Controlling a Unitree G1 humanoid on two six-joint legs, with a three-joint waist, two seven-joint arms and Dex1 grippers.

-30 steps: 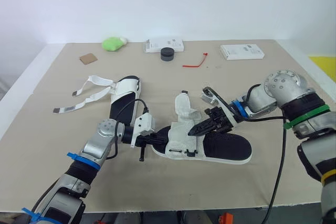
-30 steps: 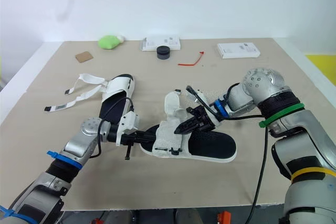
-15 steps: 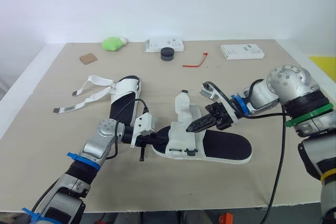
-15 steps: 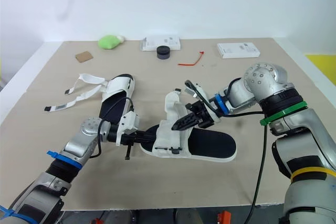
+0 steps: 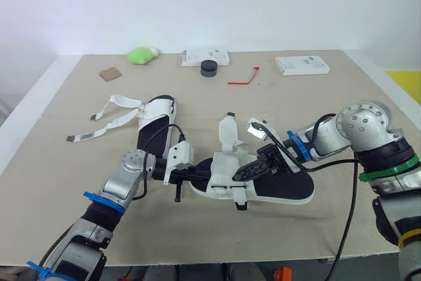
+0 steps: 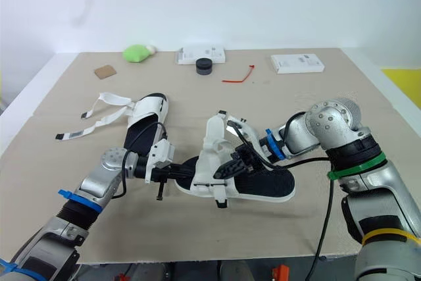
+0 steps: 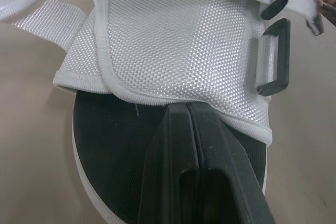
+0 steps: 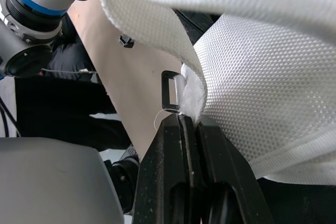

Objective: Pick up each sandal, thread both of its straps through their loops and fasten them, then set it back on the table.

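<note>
Now left gripper (image 5: 196, 177) closed against sandal (image 5: 284, 189) edge; right gripper (image 5: 247, 172) pinches strap (image 8: 147, 19)

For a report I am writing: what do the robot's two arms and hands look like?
Both arms are silver-grey metal with round joints. The left arm carries blue bands and a white wrist block; the right arm has blue, green and yellow bands and a black cable. The left hand and right hand each have two black fingers.
</note>
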